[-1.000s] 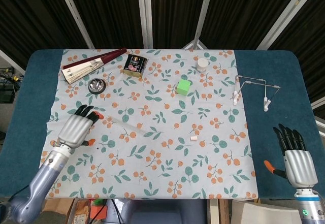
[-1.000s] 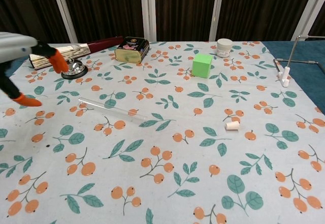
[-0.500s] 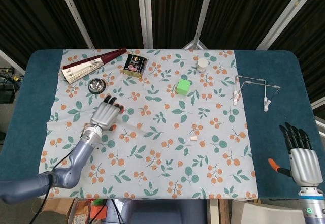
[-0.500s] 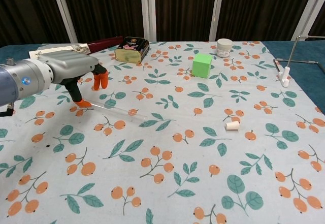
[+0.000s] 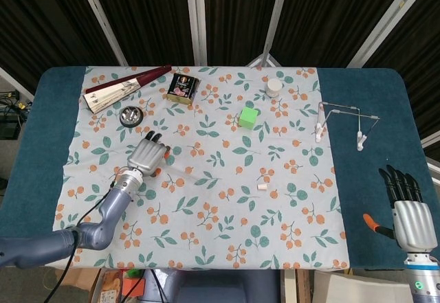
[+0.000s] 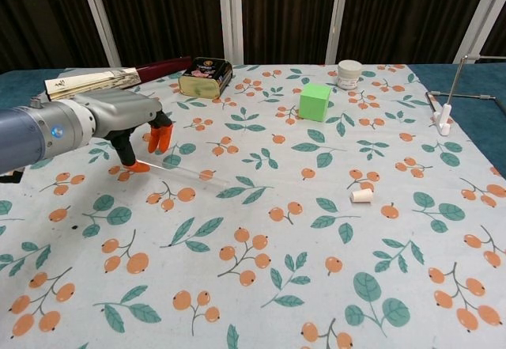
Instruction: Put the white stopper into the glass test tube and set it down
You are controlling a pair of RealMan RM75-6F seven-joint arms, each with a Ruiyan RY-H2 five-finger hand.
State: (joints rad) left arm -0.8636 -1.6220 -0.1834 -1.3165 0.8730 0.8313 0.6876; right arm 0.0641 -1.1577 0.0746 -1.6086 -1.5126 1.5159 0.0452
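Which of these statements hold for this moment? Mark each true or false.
1. The stopper is in the tube. False: it lies on the cloth, apart from the tube.
2. The left hand is over the tube's end. True.
3. The right hand holds the stopper. False: it holds nothing, fingers apart, by the table's near edge.
4. The tube lies flat. True.
5. The green cube touches the tin. False: they stand apart.

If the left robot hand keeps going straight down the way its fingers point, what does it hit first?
Most likely the glass test tube: the left robot hand has its fingertips pointing down right over the tube's left end. Whether they already touch it is unclear.
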